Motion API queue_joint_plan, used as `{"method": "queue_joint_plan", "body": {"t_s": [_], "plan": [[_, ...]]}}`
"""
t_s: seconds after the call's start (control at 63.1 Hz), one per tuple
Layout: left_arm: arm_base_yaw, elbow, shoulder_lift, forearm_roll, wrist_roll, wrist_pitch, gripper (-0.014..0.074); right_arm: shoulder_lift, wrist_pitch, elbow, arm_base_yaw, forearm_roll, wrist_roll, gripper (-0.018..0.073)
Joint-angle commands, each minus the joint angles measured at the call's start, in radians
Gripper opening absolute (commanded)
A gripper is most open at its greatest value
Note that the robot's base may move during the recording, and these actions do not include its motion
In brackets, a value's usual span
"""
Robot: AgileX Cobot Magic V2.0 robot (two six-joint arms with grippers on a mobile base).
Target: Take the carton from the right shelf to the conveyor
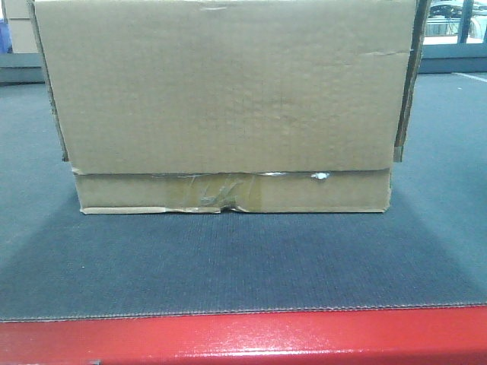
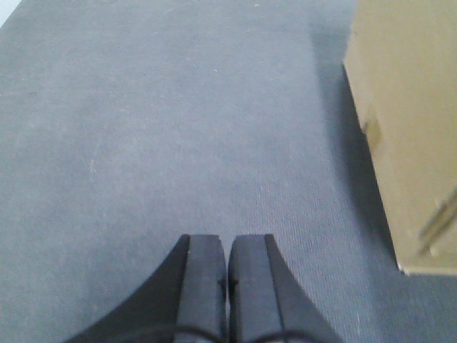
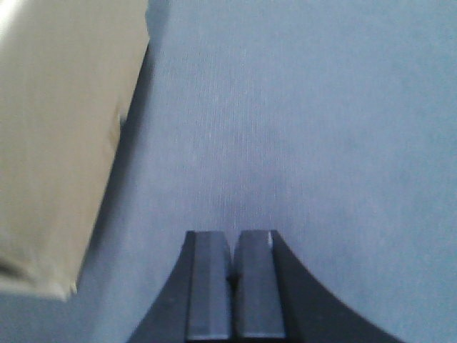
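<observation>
Carton [image 1: 228,99] sits flat on the conveyor [image 1: 243,262], its broad brown face square to the front camera and filling most of the upper frame. Crinkled clear tape [image 1: 221,190] runs along the lower seam of the carton, and the bottom edge below the tape is torn near the middle. A side flap stands slightly proud at the carton's right-hand edge in the front view. Dark grey textured belt extends in front of the carton to the glossy red frame edge [image 1: 243,334] along the bottom of that view. Left pincer [image 2: 227,286] appears in the left wrist view with its two dark pads pressed together, only a thin seam between them, over bare belt; the carton stands apart from it at the upper right of that view, no contact. Right pincer [image 3: 233,286] shows the same in the right wrist view: pads pressed together, nothing between them, over bare belt, with the carton apart from it at the left. Neither pincer touches the carton.
</observation>
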State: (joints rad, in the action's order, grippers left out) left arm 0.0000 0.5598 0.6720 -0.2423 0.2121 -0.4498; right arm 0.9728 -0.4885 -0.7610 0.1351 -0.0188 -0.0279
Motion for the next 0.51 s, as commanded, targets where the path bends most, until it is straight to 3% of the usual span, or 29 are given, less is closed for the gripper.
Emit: {"method": "queue_joint_plan", "body": {"t_s": [0.0,0.222,0.491], "plan": [[0.0,-0.069,-0.098,0.01,-0.001,0.059,0.0015,-0.101,0.13,0.139,-0.006,-0.012,0.015,-0.0067],[0.0,-0.145,-0.269,0.01,-0.001,0.057,0.0015,-0.363,0.23,0.375,-0.002,-0.01,0.015,-0.0067],[0.0,-0.146,-0.379,0.01,-0.001,0.053,0.0015,-0.748,0.209,0.415,-0.002,-0.01,0.015,-0.0067]]}}
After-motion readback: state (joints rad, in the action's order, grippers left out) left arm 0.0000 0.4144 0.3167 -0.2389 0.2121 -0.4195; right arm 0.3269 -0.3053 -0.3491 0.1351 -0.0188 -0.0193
